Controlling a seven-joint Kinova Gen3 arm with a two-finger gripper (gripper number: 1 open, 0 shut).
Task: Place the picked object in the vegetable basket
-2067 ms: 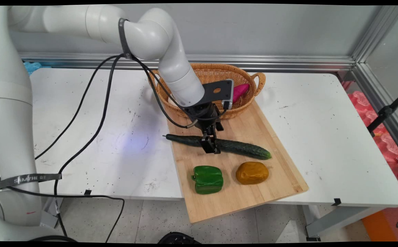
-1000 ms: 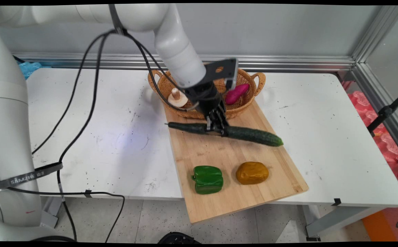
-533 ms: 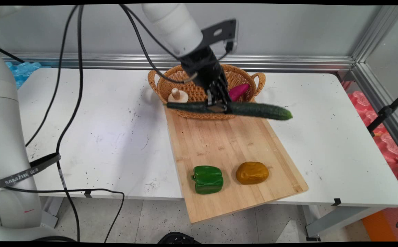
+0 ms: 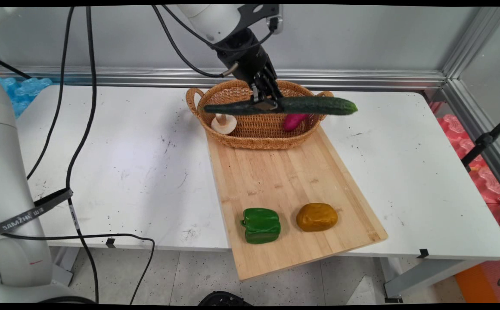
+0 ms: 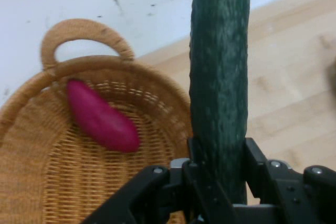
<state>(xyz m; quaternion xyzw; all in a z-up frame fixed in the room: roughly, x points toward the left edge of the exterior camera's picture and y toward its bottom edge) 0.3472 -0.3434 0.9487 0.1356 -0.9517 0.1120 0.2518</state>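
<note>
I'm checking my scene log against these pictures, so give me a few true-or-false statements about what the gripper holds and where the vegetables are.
1. The gripper is shut on the cucumber. True.
2. The cucumber lies on the cutting board. False: it is held in the air over the basket.
3. A magenta vegetable lies in the basket. True.
4. The green pepper is in the basket. False: it sits on the board beside the brownish-yellow vegetable.
5. A mushroom stands in the basket. True.
</note>
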